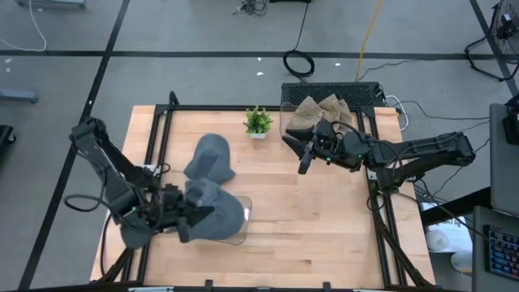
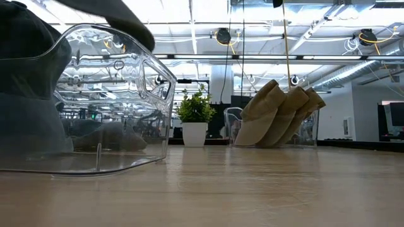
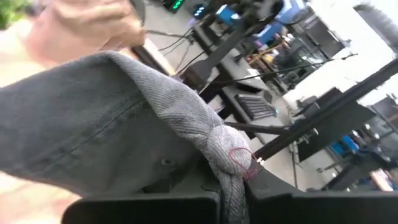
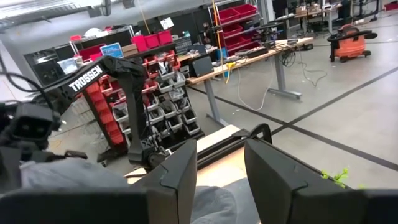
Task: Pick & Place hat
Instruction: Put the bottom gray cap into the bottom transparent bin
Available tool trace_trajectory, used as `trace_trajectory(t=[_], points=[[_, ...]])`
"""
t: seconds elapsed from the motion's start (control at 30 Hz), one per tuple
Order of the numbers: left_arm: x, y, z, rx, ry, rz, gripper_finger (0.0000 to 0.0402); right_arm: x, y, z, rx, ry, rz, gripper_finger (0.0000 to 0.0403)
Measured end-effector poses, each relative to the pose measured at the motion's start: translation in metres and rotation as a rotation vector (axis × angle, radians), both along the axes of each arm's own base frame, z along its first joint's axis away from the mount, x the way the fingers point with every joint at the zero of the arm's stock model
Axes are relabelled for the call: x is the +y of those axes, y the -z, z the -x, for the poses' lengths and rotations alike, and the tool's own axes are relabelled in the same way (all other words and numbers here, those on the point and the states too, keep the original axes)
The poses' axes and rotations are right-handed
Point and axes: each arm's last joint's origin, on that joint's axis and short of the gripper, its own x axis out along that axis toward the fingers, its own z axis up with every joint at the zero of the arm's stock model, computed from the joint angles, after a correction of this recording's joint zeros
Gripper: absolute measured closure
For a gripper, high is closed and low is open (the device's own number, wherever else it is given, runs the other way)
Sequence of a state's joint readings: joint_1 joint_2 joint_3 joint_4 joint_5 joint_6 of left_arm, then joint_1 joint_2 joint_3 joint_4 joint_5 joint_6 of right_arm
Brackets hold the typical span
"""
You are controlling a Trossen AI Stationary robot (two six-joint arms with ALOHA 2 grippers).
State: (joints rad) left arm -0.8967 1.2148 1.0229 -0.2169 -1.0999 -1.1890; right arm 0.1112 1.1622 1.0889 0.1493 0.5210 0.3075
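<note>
Landmark: clear bin (image 1: 240, 221) at the front-left of the table (image 1: 324, 235).

Left gripper (image 1: 180, 212) sits just left of the clear bin, fingers fully closed and pinching a bunched fold of a grey hat (image 1: 215, 215). In the left wrist view the grey denim is gathered into a knot at the fingertips (image 3: 231, 163), and the rest of the hat (image 3: 93, 124) spreads away from the gripper. From above, the held hat lies over the bin's left side, long axis roughly along the table's left-right line, crown end over the bin, pinched edge toward the gripper. In the low view the bin (image 2: 113, 113) is close to the camera, and dark fabric (image 2: 31, 69) shows over and behind its near wall; can't tell whether the hat is resting in the bin or only draped on the rim.

Second grey hat (image 1: 209, 156) lies on the table just behind the bin, apart from it, long axis running front-back; can't tell which way the brim faces.

Right gripper (image 1: 306, 154) is well to the right of the bin and further back, fingers (image 4: 171, 180) part open, gap clear, holding nothing, pointing toward the bin side.

Further back-right: tan hats (image 1: 320, 112) stacked in another clear holder (image 2: 273, 129), with a small potted plant (image 1: 259, 122) just left of them.
</note>
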Motion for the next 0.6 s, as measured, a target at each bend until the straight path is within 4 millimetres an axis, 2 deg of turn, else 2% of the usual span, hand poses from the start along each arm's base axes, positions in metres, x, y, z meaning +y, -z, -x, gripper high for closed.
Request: trace_trajectory(t=[0.37, 0.6], points=[[0.000, 0.024, -0.001, 0.101, -0.037, 0.153, 0.0399, 0.000, 0.001, 0.000, -0.001, -0.004, -0.015, 0.0282], [0.005, 0.039, 0.004, 0.205, -0.075, 0.153, 0.0399, 0.002, 0.001, 0.000, -0.001, -0.013, -0.015, 0.0282]])
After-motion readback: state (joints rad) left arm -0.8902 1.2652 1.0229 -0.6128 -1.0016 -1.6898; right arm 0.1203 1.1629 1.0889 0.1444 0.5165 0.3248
